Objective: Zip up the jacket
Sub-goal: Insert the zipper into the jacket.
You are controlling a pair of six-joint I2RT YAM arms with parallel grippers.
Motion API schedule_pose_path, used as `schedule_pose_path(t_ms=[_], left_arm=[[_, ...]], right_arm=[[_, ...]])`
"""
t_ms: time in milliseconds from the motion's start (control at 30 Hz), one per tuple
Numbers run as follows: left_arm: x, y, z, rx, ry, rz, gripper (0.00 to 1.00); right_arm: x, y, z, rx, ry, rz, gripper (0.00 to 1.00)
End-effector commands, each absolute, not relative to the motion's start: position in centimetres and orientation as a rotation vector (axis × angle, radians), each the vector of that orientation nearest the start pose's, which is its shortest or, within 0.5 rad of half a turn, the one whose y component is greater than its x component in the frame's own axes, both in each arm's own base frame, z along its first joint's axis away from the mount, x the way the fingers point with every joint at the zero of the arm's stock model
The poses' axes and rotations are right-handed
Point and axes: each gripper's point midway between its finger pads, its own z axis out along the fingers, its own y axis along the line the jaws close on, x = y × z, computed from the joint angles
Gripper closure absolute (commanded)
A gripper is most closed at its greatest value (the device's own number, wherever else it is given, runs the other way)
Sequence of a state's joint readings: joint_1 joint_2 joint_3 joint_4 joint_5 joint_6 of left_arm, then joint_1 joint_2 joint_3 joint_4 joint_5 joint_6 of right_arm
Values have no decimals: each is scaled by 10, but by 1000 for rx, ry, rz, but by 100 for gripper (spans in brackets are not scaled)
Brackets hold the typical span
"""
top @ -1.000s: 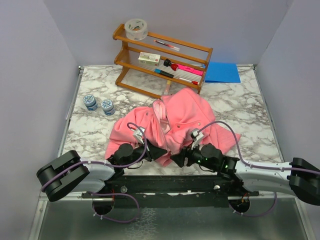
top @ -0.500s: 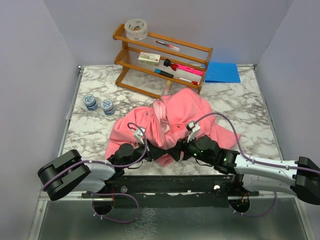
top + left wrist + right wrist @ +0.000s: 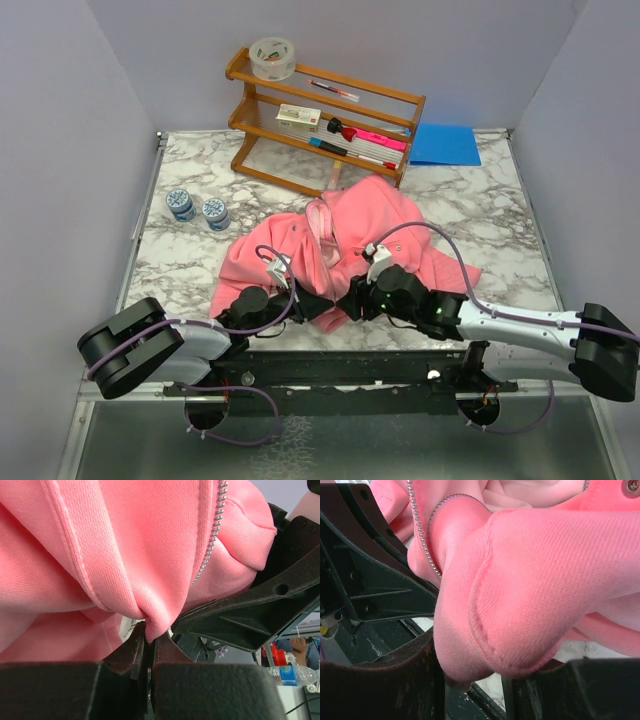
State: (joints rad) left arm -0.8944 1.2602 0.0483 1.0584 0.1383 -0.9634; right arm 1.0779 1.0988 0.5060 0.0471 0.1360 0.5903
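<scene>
- We see our left gripper (image 3: 149,642) pinched tight on a jacket (image 3: 375,215) fold beside the zipper (image 3: 212,527).
- Our right gripper (image 3: 472,677), half-closed, is closing around a thick hem fold.

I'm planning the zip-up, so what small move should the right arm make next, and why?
Probably close the right gripper fully on the jacket: a thick fold beside the zipper teeth sits between its fingers, and the left gripper is shut on another fold.
</scene>
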Motion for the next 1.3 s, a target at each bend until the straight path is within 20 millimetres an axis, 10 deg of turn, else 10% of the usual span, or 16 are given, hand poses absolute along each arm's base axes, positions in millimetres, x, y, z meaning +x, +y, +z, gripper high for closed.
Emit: schedule_pose_path(t_ms=[0, 400, 633, 1267], left_arm=[[154, -285, 97, 61, 1956, -1431, 100], [153, -285, 96, 60, 1961, -1430, 100], [155, -287, 105, 54, 1934, -1450, 100], [139, -248, 310, 254, 1069, -1470, 100]], right_arm=[[162, 294, 104, -475, 2200, 805, 56], [163, 294, 98, -509, 2234, 786, 88], [160, 297, 129, -491, 2077, 921, 100], [109, 292, 318, -570, 1124, 1415, 100]])
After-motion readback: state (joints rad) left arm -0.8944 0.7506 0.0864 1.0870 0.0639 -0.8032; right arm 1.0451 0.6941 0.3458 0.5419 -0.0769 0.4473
